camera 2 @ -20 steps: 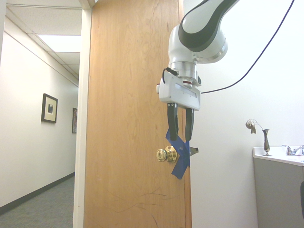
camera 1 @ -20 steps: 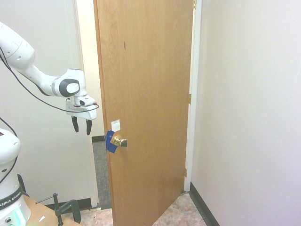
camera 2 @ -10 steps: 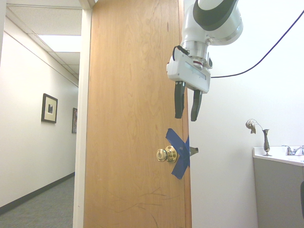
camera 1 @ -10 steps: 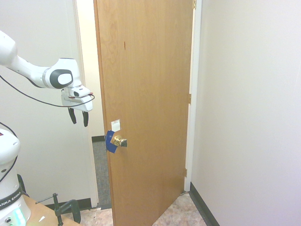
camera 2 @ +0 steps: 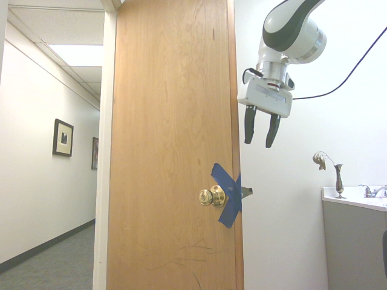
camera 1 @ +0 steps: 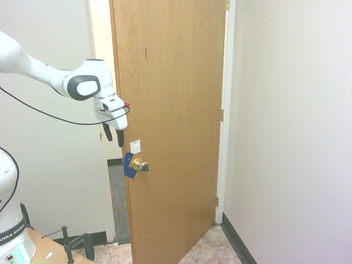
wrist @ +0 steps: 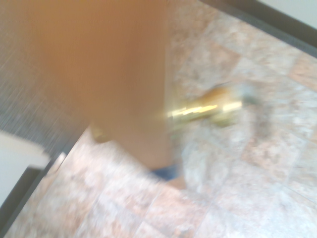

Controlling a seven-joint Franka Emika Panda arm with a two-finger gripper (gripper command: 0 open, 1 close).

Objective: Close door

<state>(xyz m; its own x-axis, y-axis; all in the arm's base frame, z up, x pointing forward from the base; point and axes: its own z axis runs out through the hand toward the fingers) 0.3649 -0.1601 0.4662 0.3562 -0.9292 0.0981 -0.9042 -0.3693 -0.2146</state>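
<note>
Door [camera 1: 170,110] stands ajar, tall wood-grain panel through the middle of the first exterior view, brass knob [camera 1: 139,165] and blue tape [camera 1: 129,166] at its left edge, white sticker [camera 1: 135,146] just above; in the second exterior view it fills centre-left, knob and tape lower centre. Gripper [camera 2: 259,145] points down in the upper right of the second exterior view, fingers spread well apart, nothing between them, higher than the knob and right of the door edge; in the first exterior view it's left of centre, by the latch edge, contact can't be told.
</note>
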